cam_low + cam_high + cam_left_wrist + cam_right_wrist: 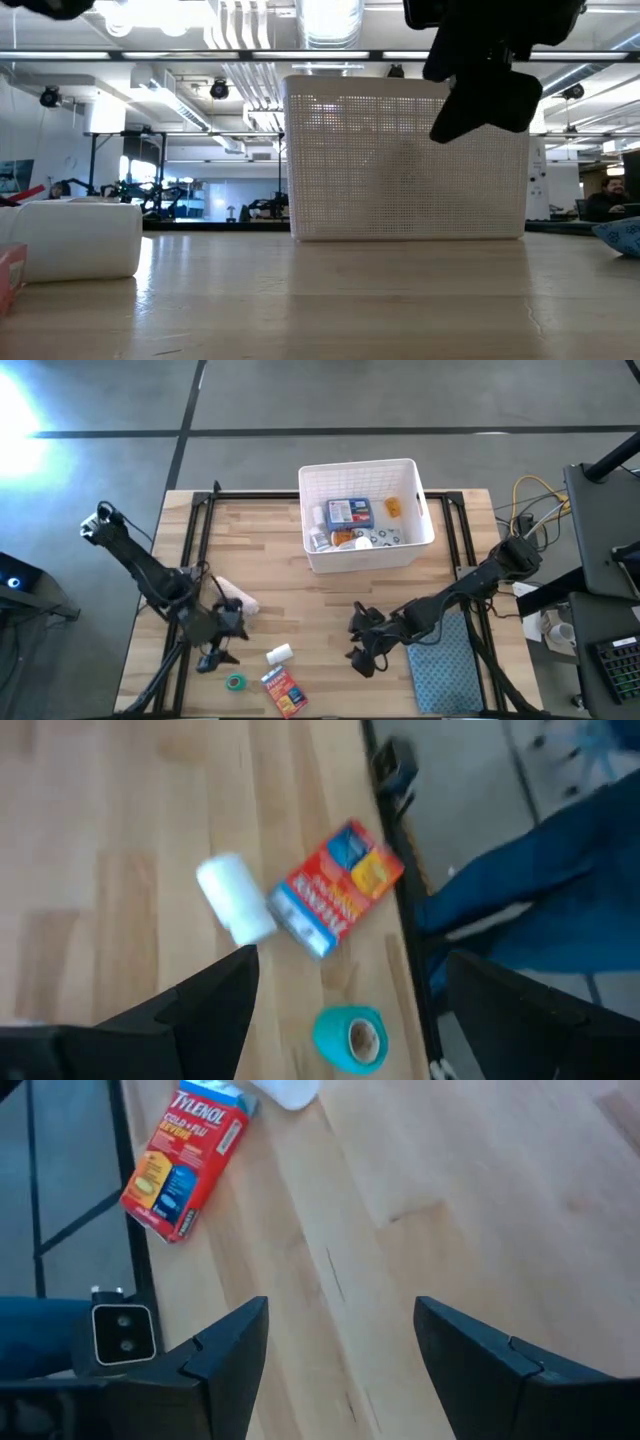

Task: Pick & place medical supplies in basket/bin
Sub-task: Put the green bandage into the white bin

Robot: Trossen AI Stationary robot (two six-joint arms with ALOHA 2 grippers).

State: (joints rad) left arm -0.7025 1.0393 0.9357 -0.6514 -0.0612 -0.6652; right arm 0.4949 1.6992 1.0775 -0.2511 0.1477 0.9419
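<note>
Basket (368, 550) at far centre of bench (300, 620) already holds blue first-aid box (349, 512) and small items. Left on bench: gauze roll (236, 596), white bottle (279, 654), green tape roll (235, 682), Tylenol box (283, 691).

Left wrist view: left gripper (350, 990) above tape roll (350, 1038), jaws spread, empty.

Right wrist view: right gripper (340, 1335) over bare bench, jaws spread, empty; Tylenol box (184, 1162) beyond.

Judgement: roughly halfway.

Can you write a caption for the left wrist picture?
Open left gripper above green tape roll, red box, white bottle.
</note>
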